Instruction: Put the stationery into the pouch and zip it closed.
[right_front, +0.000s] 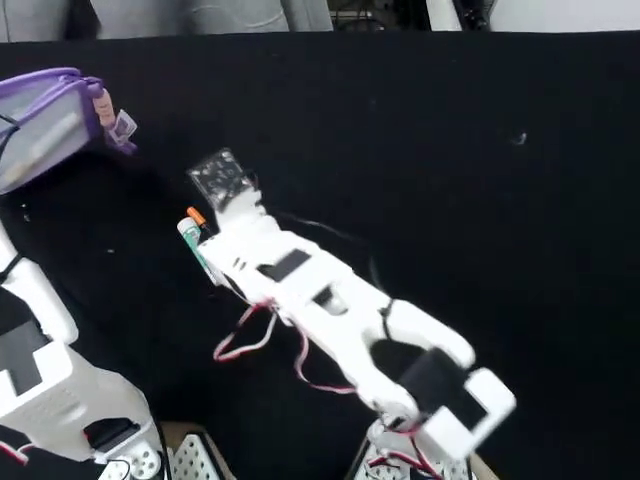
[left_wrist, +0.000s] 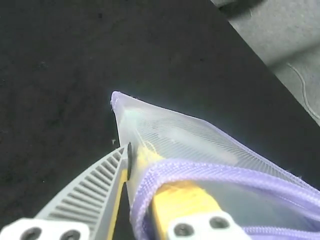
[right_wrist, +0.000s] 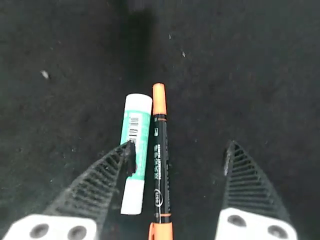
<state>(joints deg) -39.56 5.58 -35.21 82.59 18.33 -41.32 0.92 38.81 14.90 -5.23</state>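
Nearest the arm bases, the right arm (right_front: 340, 310) stretches out over the black table (right_front: 480, 200), w/ the right gripper (right_wrist: 180, 150) low above 2 pcs of stationery. Its fingers are spread wide & hold nothing. The orange pen (right_wrist: 160, 160) lies in the gap btwn them, nearer 1 finger. The glue stick (right_wrist: 136, 150) lies parallel, touching the pen's side, w/ that finger's tip over or on it; can't tell which. The gripper is prob. lined up along the pen so a squeeze catches the barrel across its width. W/ the glue stick so tight alongside, closing could pinch both or roll 1 away. Farther out, toward the table's far-left corner, the pouch (right_front: 50, 115) appears lifted off the table & tilted. The left gripper (left_wrist: 131, 156) is clamped shut on the pouch's clear wall, just beside the purple zip edge (left_wrist: 200, 172). It's likely held up this way to keep the mouth gaping & presented, so items can go in w/o a 2nd grip. A yellow shape shows through the wall; can't tell if it's contents or part of the jaw. The zip pull (right_front: 105, 105) dangles at the pouch's end. Judgement: pick-up step, w/ pen & glue stick both outside the pouch & zipping to come last.
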